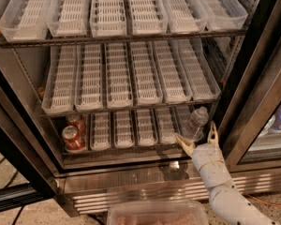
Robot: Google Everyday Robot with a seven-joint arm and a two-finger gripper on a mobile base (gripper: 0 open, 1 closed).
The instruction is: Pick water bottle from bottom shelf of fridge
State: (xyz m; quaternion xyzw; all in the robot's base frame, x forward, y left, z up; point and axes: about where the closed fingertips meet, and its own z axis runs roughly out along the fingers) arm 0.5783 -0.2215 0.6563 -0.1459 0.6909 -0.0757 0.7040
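Fridge (131, 184) bottom shelf (124, 129), right end: water bottle (196, 122) upright; jaws spread wide just in front

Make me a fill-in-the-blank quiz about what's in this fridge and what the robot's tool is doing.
1. The water bottle stands at the ___ end of the bottom shelf of the fridge.
2. The red cans sit at that shelf's ___ end.
3. The tool, at the shelf's front by the bottle, is ___, its fingers spread to either side of the bottle's base.

Missing words: right; left; open
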